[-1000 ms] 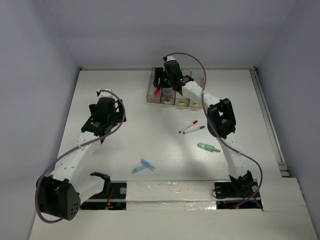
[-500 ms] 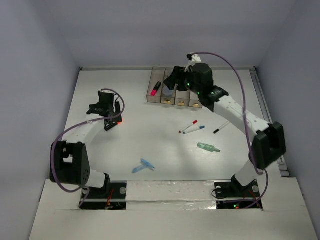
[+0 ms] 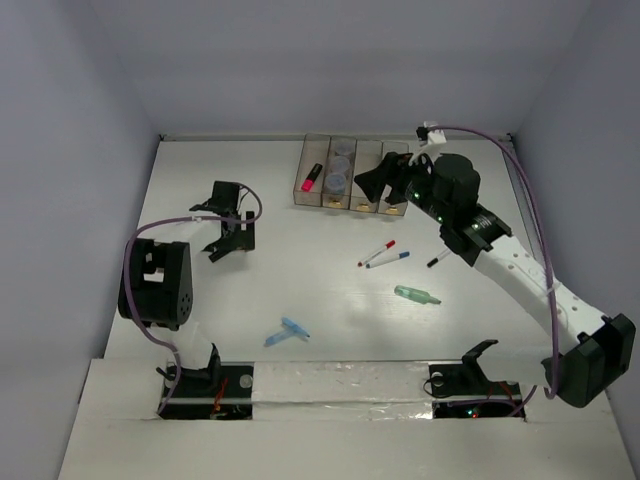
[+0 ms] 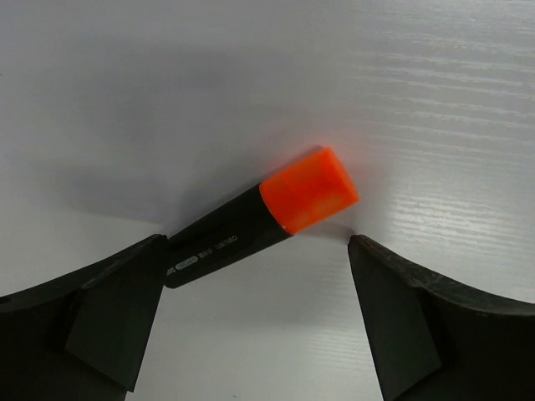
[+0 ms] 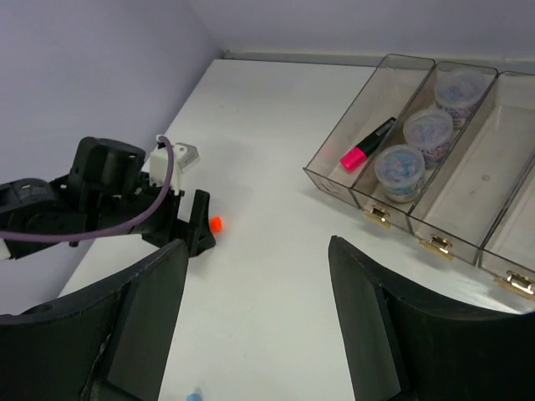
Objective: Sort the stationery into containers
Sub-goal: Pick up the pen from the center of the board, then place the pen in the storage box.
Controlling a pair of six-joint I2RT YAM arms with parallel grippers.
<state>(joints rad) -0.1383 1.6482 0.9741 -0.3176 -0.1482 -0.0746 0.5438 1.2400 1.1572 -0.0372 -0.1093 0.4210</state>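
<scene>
1. The orange-capped black marker (image 4: 259, 221) lies flat on the white table (image 3: 320, 300), left of centre. In the left wrist view its cap points to about 2 o'clock.
2. The left gripper (image 3: 230, 243) stands over it with jaws wide. One finger is on each side of the marker, and its black end runs close to the left finger (image 4: 117, 309). I cannot tell if they touch.
3. At 2 o'clock from the marker in the top view, near the far edge, sits the row of four clear-brownish bins (image 3: 366, 155).
4. The leftmost bin holds a pink-capped marker (image 3: 311, 179), and the next bin holds round clear jars (image 3: 337, 182).
5. The right gripper (image 5: 259, 326) hangs above the front of the right-hand bins, jaws well apart and holding nothing.
6. At 3 o'clock from the orange marker, mid-table, lie a red-capped pen (image 3: 377, 253) and a blue-capped pen (image 3: 388, 260) side by side. A thin black pen (image 3: 438, 259) lies at their 3 o'clock.
7. A green piece (image 3: 416, 295) lies at 5 o'clock from the pens.
8. Light-blue pieces (image 3: 288, 330) lie at 5 o'clock from the orange marker, near the front edge.
</scene>
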